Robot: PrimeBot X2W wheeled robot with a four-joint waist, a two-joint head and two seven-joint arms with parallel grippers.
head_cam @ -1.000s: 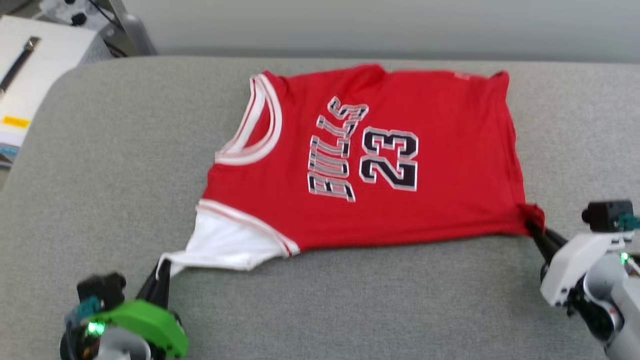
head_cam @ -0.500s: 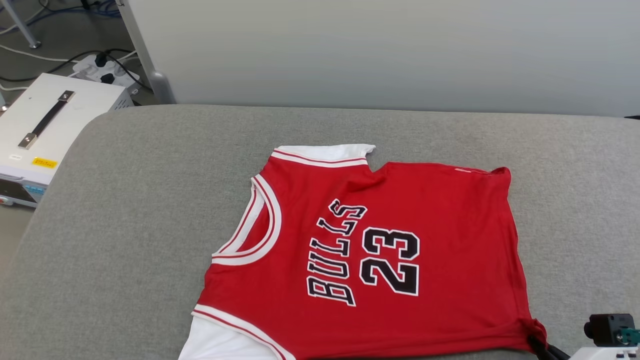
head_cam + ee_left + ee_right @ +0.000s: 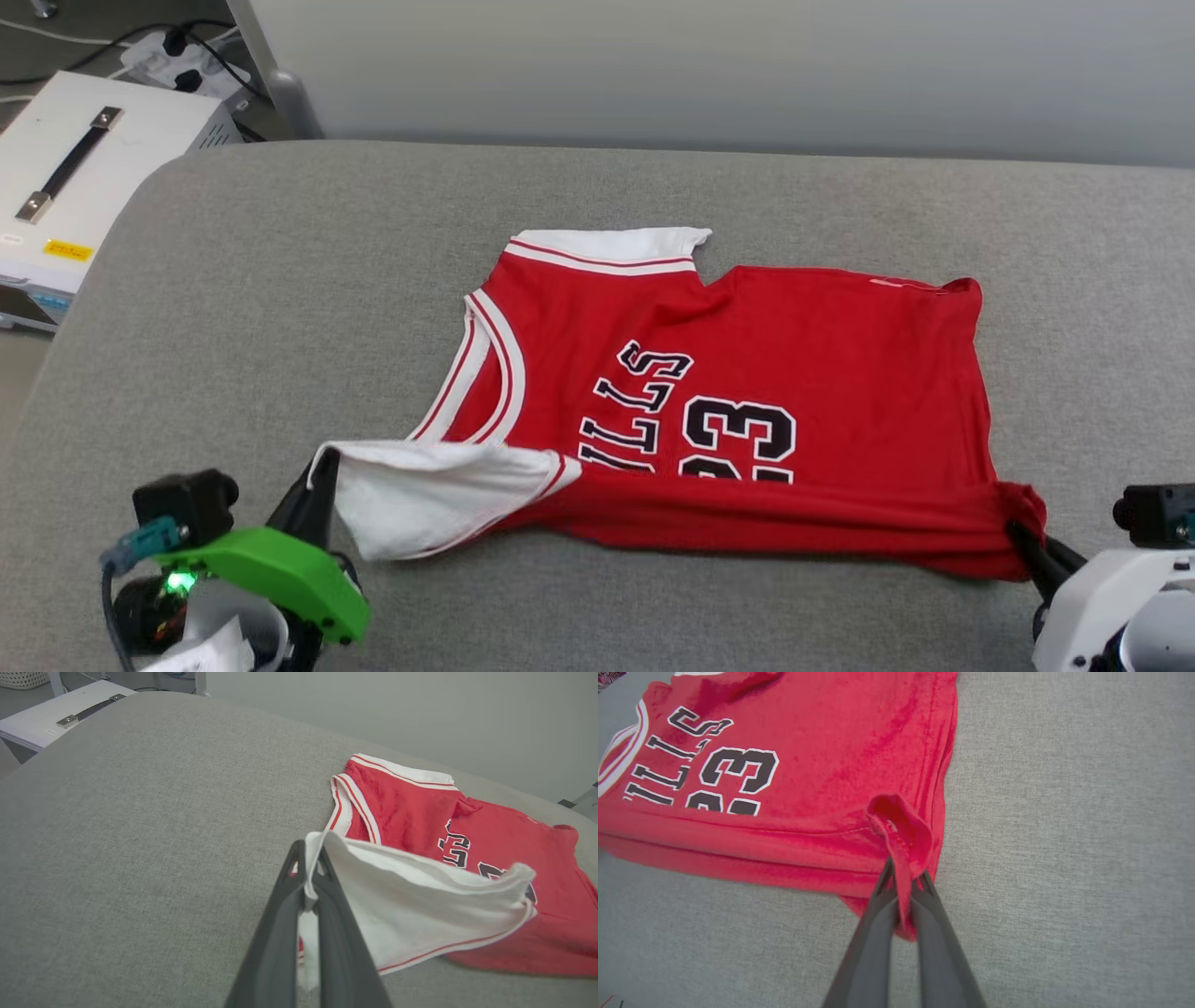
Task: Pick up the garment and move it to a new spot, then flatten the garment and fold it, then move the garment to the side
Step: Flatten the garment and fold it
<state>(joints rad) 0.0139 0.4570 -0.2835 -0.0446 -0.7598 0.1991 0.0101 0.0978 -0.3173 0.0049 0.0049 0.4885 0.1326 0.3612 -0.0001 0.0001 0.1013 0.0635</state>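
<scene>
The garment (image 3: 803, 364), a red shirt with white sleeves and black "BULLS 23" print, lies on the grey padded surface (image 3: 233, 308). Its near edge is lifted and rolled over toward the far side, covering the lower part of the print. My left gripper (image 3: 322, 467) is shut on the white near sleeve (image 3: 420, 905), held up off the surface; the same left gripper (image 3: 309, 858) pinches that sleeve's hem. My right gripper (image 3: 1016, 534) is shut on the red bottom corner (image 3: 901, 835), and its own view shows the right gripper (image 3: 903, 875) clamping the bunched hem.
A white equipment box (image 3: 65, 177) with a black handle stands off the surface's far left corner, with cables and a power strip (image 3: 177, 51) behind it. A pale wall (image 3: 709, 65) runs along the far edge. Bare grey surface spreads left of the garment.
Both grippers have carried the garment's near edge up and toward the far side, folding it over the print. The camera has tilted between frames, shifting the whole picture.
</scene>
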